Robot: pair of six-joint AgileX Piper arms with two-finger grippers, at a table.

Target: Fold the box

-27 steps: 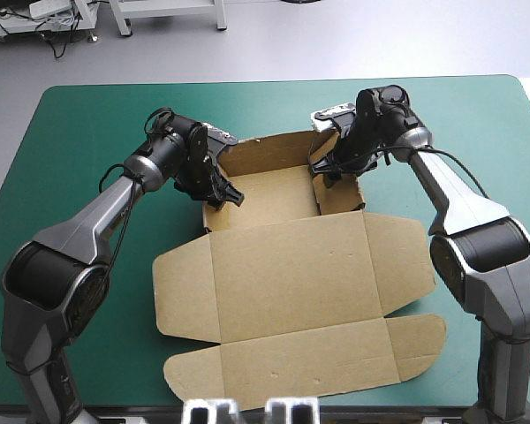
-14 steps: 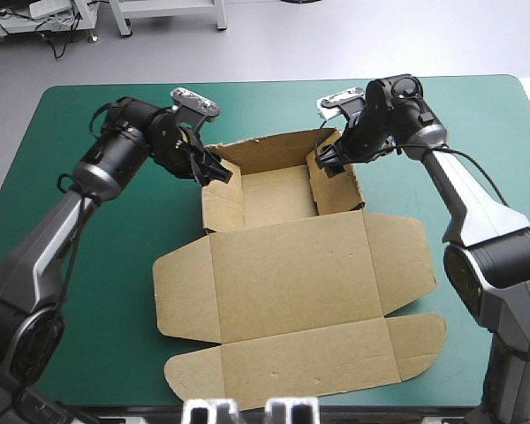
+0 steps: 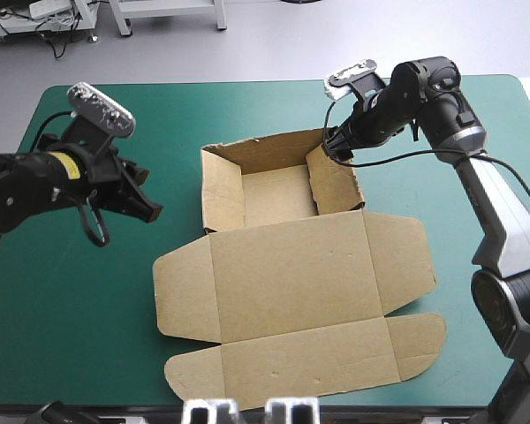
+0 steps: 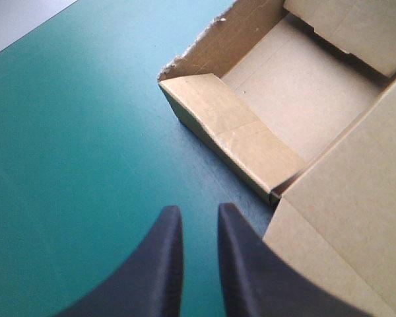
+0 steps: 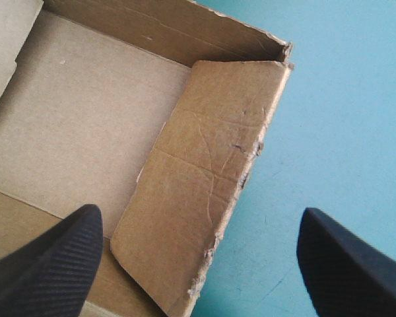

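The brown box [image 3: 278,196] stands mid-table as an open tray with its walls raised, and the lid [image 3: 291,274] lies flat toward the front edge. My left gripper [image 3: 150,210] is shut and holds nothing. It hangs over the teal-green cover well left of the tray's left wall [image 4: 234,135]. In the left wrist view that gripper [image 4: 198,212] points at the tray's near left corner. My right gripper [image 3: 336,148] is open above the tray's far right corner. In the right wrist view it [image 5: 198,218] straddles the tucked right wall [image 5: 204,191] without touching it.
The lid's side flaps [image 3: 181,296] and front flap [image 3: 309,358] spread wide, and the front flap reaches close to the table's front edge. Bare teal-green cover [image 3: 79,291] lies to the left and right of the box.
My left gripper has pulled away from the tray's left wall, moving left over the cover. The right gripper has drawn back and up from the right wall. The tray walls stay standing.
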